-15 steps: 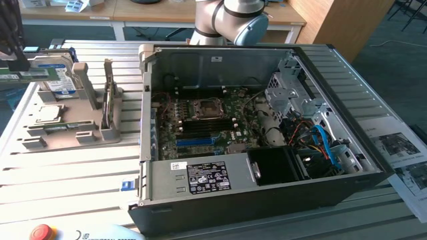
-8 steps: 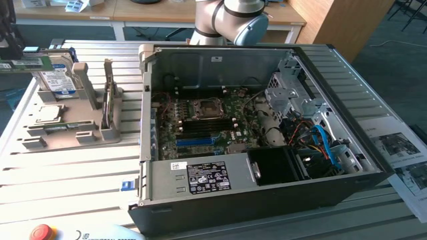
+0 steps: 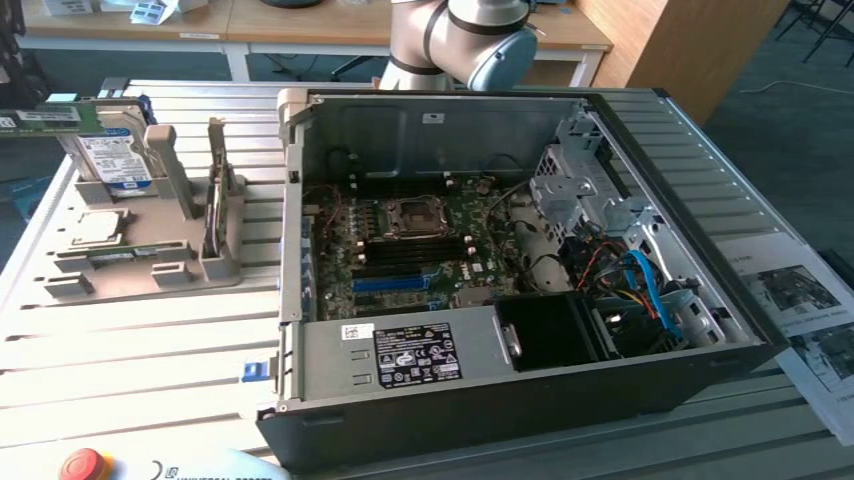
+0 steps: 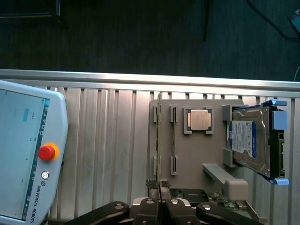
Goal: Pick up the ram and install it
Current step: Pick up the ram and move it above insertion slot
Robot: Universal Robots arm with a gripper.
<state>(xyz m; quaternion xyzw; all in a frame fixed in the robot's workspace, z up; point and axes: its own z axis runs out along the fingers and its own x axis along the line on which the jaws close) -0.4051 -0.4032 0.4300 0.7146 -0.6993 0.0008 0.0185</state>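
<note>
Ram (image 4: 159, 140): green stick, clamped on edge in the gripper (image 4: 161, 202), which is closed down thin upon it; judged held, not seated. Long axis is carried crosswise to the closing direction, reaching out ahead of the tool. Parts holder (image 4: 187, 150) is seen beneath and beyond the tool, its bracket pairs (image 4: 155, 115) parallel to the stick; CPU (image 4: 198, 119) and hard drive (image 4: 248, 140) are set off to one side.

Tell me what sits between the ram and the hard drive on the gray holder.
The square silver CPU chip, lying flat on the holder between ram and hard drive; the wrist view shows it.
</note>
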